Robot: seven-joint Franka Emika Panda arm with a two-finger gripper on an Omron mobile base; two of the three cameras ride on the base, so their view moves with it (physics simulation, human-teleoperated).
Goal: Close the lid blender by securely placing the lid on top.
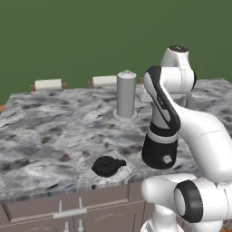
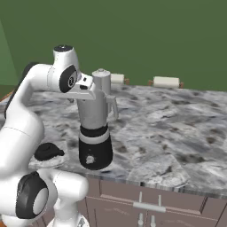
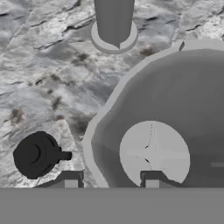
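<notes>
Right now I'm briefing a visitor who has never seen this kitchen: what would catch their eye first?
Probably the open blender at the marble counter's near edge, with the white arm bent over its jar. Its black lid lies on the counter beside it, close to the edge. Farther back stands a tall slim grey cylinder with a knobbed top.

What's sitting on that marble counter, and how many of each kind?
Blender, jar open: 1
Black lid, lying on the counter: 1
Tall grey cylinder with knobbed top: 1
White rolls on holders at the far edge: 3
Total: 6
</notes>
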